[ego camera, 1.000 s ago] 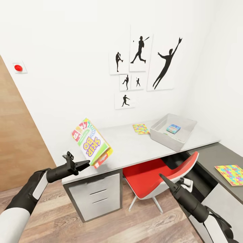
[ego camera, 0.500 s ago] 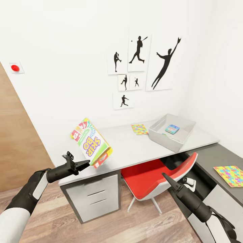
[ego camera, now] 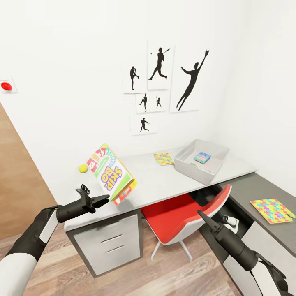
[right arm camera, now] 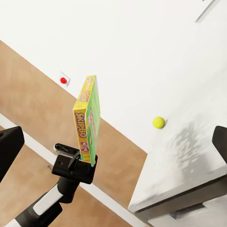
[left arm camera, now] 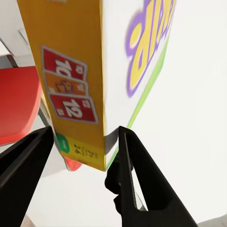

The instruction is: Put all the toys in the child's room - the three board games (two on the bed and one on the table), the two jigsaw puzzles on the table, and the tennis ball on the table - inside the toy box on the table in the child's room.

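Left tool (ego camera: pixel 107 199): clamped on yellow-green-red lettered board game box (ego camera: pixel 109 173) — held tilted above pale grey table (ego camera: pixel 164 181).
Right tool (ego camera: pixel 199 213): jaws spread wide, holding nothing.
Light grey open toy box (ego camera: pixel 200 161): on the table.

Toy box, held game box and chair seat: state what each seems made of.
Toy box: likely moulded plastic, with smooth matte grey walls, slightly flared, no seams. Game box, gripped by the left gripper: probably printed cardboard, with sharp folded edges and colour print on every face. Chair seat: seemingly a hard plastic shell, uniform red with a slight sheen.
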Motion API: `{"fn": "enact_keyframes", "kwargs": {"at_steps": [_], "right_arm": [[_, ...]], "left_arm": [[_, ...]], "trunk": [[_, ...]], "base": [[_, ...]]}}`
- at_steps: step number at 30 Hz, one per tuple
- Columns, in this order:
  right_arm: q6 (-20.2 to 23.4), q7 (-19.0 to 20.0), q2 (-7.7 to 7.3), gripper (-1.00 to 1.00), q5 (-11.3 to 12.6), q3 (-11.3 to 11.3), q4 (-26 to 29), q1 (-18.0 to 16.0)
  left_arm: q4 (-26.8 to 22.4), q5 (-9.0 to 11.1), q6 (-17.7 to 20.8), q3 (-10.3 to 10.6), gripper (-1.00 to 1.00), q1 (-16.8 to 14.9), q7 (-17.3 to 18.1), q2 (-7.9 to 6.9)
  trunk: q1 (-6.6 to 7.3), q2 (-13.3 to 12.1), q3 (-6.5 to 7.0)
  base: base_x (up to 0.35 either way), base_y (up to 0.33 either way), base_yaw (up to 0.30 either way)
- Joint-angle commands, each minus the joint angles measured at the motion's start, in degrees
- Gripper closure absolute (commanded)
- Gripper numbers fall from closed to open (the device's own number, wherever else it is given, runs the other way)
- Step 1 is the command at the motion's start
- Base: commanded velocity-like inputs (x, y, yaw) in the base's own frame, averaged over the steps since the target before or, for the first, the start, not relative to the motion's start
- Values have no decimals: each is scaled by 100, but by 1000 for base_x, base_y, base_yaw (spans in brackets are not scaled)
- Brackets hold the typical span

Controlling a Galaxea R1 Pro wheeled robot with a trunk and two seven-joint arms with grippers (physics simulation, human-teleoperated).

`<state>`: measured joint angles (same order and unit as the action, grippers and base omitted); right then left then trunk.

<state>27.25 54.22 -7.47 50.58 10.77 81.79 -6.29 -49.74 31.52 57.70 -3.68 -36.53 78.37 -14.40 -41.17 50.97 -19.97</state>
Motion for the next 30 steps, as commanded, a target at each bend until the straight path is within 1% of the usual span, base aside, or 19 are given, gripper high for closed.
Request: {"fn": "enact_keyframes", "kwargs": {"at_steps": [1, 30], "right_arm": [[45, -2, -1, -100, 41, -1, 1, -3], [26, -8, 2, -100, 40, -1, 15, -3]], "left_arm": [[0, 12, 48, 1, 100, -3, 10, -1], [0, 12, 40, -9, 100, -3, 20, -2]], "trunk": [[22, -37, 12], [659, -1200, 533]], "base": [[0, 0, -11], [0, 0, -1]]}}
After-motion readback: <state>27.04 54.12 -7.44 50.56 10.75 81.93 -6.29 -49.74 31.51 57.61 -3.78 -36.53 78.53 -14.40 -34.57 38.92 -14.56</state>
